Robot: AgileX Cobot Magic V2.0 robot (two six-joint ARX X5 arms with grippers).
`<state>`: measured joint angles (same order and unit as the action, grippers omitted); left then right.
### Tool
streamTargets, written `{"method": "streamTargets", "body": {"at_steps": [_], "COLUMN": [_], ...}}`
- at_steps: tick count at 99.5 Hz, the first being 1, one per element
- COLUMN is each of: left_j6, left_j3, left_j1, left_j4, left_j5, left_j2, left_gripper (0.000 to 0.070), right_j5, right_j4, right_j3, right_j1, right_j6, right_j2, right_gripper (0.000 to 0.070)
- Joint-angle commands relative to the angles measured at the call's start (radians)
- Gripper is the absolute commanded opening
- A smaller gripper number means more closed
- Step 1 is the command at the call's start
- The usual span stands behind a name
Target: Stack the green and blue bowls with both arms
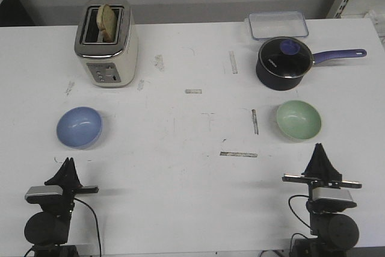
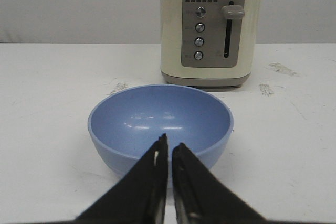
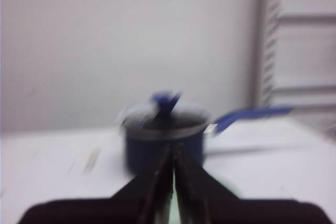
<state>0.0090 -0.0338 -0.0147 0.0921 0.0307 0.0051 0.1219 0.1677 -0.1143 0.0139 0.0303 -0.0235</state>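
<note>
Front view: both pincers narrow, holding nothing; blue bowl [image 1: 79, 127] just ahead of left gripper [image 1: 68, 162], green bowl [image 1: 298, 119] ahead of right gripper [image 1: 319, 147].

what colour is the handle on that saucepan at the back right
Purple-blue; the saucepan handle shows best in the front view.

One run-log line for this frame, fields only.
stage: pre-grasp | left gripper: shut, short of blue bowl | right gripper: shut, near green bowl | bowls: apart, unstacked
</note>
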Motion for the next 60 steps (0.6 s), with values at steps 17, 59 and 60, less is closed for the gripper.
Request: {"method": "streamTargets", "body": {"at_steps": [17,59,60], "left_j6": [-0.002,-0.002,-0.002], "left_j3": [0.021,0.021,0.021], "left_j1": [0.0,0.0,0.0], "left_j4": [-0.012,-0.019,-0.019], "left_j5": [0.002,0.002,0.002], "left_j2": [-0.001,-0.001,-0.001], "left_gripper": [0.0002,0.0002,0.0002], "right_j5": [0.009,-0.17,-0.177], "right_j4": [-0.194,-0.711,-0.72], "right_j3": [-0.398,-1.036,-1.044], "right_j1": [0.0,-0.072,-0.078], "right_j6": [-0.009,-0.023,-0.027], "right_j2": [-0.278,-0.959,-0.97], "right_gripper": [0.0,0.0395,0.0405]}}
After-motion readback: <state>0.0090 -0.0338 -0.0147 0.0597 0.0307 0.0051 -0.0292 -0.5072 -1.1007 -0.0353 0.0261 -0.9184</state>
